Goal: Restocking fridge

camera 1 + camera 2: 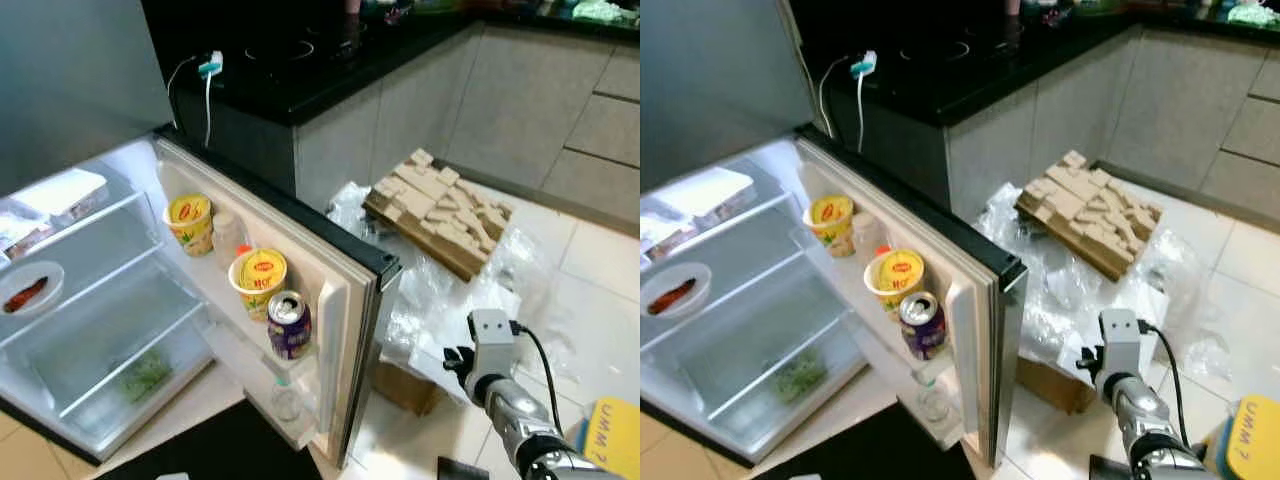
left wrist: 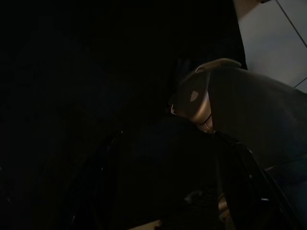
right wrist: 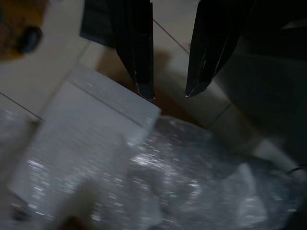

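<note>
Down on the left, the fridge [image 1: 90,330] stands with its door [image 1: 330,270] swung wide open. On the upper shelf sits a white lidded tray [image 1: 62,193], and below it a small white plate [image 1: 28,287] carries something red. Some green leaves [image 1: 145,375] lie in the clear drawer at the bottom. The door racks hold a yellow-lidded cup [image 1: 190,222] on the upper rack, with a small pale bottle [image 1: 228,236] just beside it. Lower down come a second yellow-lidded cup [image 1: 259,283] and a purple can [image 1: 289,325] touching it, with a clear bottle [image 1: 284,398] in the lowest rack.

Behind the door runs a black countertop [image 1: 300,70] with a white charger and cable [image 1: 209,75] hanging over its edge. Right of the fridge door, crumpled clear plastic wrap [image 1: 440,290] spreads over the tiled floor, with a stack of pale foam blocks [image 1: 438,208] on a brown board resting on it.

The left wrist view is too dark to tell how the left gripper's fingers stand. The right gripper [image 3: 169,93] hangs low by the fridge door's outer edge over the plastic wrap, its two black fingers parted and holding nothing. A yellow box [image 1: 612,432] sits at the far right.
</note>
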Motion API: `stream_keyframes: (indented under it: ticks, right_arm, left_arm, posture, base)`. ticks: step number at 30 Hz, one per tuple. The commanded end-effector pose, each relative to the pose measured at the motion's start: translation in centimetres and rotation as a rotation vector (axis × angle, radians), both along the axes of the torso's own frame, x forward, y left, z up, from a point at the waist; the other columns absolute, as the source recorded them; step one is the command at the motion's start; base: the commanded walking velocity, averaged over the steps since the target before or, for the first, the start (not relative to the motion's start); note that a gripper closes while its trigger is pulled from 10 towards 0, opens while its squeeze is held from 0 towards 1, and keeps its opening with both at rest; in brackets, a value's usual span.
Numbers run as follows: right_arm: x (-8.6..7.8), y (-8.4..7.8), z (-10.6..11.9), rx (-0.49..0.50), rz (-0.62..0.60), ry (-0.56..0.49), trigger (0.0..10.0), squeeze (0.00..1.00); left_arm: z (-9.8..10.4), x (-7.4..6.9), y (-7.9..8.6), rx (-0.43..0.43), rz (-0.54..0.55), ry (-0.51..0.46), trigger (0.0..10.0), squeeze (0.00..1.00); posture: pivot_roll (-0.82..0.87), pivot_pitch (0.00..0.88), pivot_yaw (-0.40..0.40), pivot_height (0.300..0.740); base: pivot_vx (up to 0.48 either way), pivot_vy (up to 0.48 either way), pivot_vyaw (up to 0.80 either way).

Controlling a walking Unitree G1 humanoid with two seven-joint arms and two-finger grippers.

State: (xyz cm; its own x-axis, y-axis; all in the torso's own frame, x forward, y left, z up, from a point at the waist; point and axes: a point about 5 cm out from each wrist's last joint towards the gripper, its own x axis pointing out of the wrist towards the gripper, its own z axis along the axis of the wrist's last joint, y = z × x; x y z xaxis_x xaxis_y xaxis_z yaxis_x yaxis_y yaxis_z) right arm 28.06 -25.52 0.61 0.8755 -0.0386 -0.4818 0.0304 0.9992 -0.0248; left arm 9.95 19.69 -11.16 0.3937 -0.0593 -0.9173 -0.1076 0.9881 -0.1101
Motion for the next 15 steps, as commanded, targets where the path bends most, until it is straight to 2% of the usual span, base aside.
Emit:
stream_keyframes:
  ticks: [1, 3, 15]
  right_arm:
    - [-0.2, -0.23, -0.12, -0.006, -0.012, 0.003, 10.0, 0.0]
    - [-0.14, -0.28, -0.02, -0.009, -0.01, -0.002, 10.0, 0.0]
    - [0.44, 0.65, 0.47, 0.07, 0.057, -0.052, 10.0, 0.0]
  left_arm:
    - [-0.12, -0.3, -0.25, -0.006, -0.01, 0.015, 10.0, 0.0]
    - [-0.12, -0.35, -0.21, -0.005, -0.01, 0.016, 10.0, 0.0]
    - [-0.15, -0.26, -0.59, -0.016, -0.019, 0.014, 10.0, 0.0]
  posture:
    - [-0.05, 0.0, 0.0, 0.74]
    - [-0.05, 0.0, 0.0, 0.74]
    - [-0.05, 0.0, -0.001, 0.74]
  base:
    - [0.0, 0.0, 0.0]
    - [0.0, 0.0, 0.0]
    - [0.0, 0.0, 0.8]
